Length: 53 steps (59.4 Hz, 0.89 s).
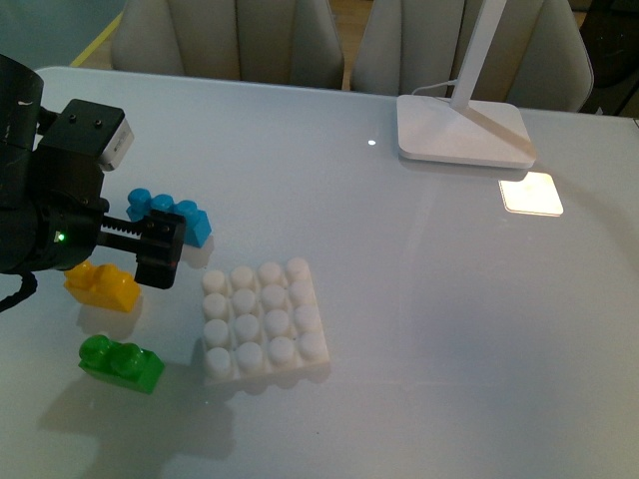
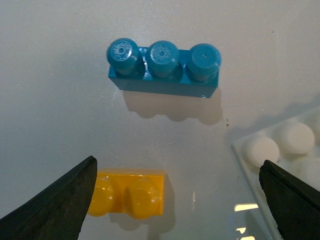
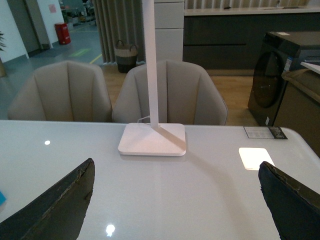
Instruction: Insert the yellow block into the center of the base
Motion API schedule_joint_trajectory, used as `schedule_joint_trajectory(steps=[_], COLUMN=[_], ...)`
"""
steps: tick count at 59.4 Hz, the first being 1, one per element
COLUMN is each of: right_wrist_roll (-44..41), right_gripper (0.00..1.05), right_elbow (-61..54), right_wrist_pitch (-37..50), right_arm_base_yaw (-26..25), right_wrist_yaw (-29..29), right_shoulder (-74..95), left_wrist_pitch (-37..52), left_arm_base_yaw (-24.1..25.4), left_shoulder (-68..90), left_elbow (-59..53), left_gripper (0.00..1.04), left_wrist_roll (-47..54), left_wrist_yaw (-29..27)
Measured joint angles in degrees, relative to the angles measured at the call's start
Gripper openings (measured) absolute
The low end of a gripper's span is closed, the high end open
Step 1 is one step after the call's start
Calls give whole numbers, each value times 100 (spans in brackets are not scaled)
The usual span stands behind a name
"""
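Yellow block (image 2: 130,192), glossy two-stud plastic, under wide-spread left gripper (image 2: 177,165), square white studded base (image 1: 264,319) nearby

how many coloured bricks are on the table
3. The blue brick lies farthest back, the yellow brick in the middle, partly behind the left arm, the green brick nearest the camera; all are left of the white plate. The arm could hide more.

No legible text anywhere
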Motion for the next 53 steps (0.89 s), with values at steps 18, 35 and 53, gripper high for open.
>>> schedule_joint_trajectory(steps=[18, 35, 53], right_wrist_roll=[0, 0, 0], right_gripper=[96, 96, 96], right_elbow=[0, 0, 0], right_wrist_pitch=[0, 0, 0], right_arm_base_yaw=[0, 2, 2], right_wrist_yaw=[0, 0, 0], right_shoulder=[0, 0, 0], left_wrist_pitch=[-26, -42, -35], left_arm_base_yaw=[450, 621, 634], left_shoulder=[138, 459, 603], left_elbow=[28, 28, 125], left_gripper=[97, 97, 97], left_wrist_roll=[168, 321, 417], left_wrist_yaw=[26, -22, -79])
